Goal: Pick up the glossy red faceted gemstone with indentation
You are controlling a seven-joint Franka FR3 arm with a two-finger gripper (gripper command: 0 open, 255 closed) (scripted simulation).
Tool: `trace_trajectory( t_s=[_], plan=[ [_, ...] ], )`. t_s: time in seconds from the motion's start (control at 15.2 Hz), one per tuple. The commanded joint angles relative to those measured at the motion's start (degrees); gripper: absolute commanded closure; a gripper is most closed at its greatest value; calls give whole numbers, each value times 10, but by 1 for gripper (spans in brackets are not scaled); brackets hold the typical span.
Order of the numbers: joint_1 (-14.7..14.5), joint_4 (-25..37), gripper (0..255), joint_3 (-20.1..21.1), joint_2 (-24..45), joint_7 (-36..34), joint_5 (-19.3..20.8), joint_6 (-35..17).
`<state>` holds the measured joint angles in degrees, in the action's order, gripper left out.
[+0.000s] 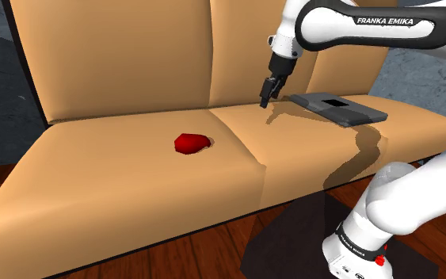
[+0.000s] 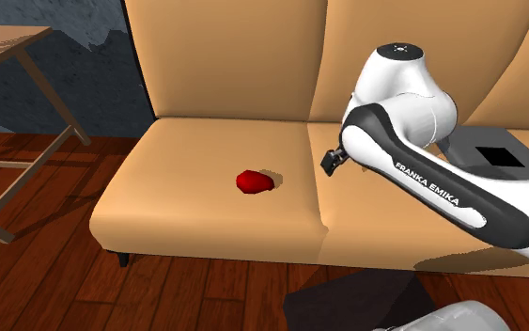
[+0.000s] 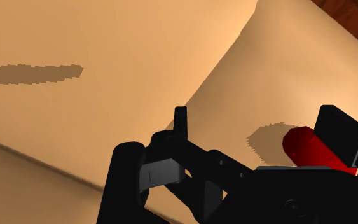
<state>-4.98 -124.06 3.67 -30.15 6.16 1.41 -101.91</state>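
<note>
Across the tan sofa (image 1: pixel 118 182) we go, and it takes up most of the scene: three seat cushions, a tall back, wooden floor (image 1: pixel 197 246) in front. Over it reaches the white arm (image 1: pixel 371 24), swung out above the middle cushion in the shoulder view. A flat dark grey slab (image 1: pixel 340 108) lies on that same cushion, just beyond the hand. The black gripper (image 1: pixel 265 99) hangs above the seat near the seam between the left and middle cushions, close to the backrest. In the wrist view its two fingers stand spread with nothing between them. And the prize: the red gemstone (image 1: pixel 191 143), glossy and faceted, sits alone on the left cushion, a little way from the seam and well apart from the gripper.

So it's a reach across and down from here, and I see traps. Those slanted, shiny facets look slippery. If the fingers close on two sloping faces and not on flat opposing ones, the stone could squirt out sideways. It's low too, so closing too high would likely catch only the top and lose it. Go too deep and the fingertips may dig into the cushion and tip the gem. A nudge on approach could send it rolling toward the seam, where it'd be awkward to fetch
</note>
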Motion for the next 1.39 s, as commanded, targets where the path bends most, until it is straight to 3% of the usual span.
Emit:
trace_trajectory(
  t_s=[0.0,0.66,1.32],
  plan=[
    [-10,25,0,2,45,22,-3,-15],
    [-56,171,0,33,245,117,-12,-40],
    [-105,352,0,79,436,194,3,-17]
  ],
)
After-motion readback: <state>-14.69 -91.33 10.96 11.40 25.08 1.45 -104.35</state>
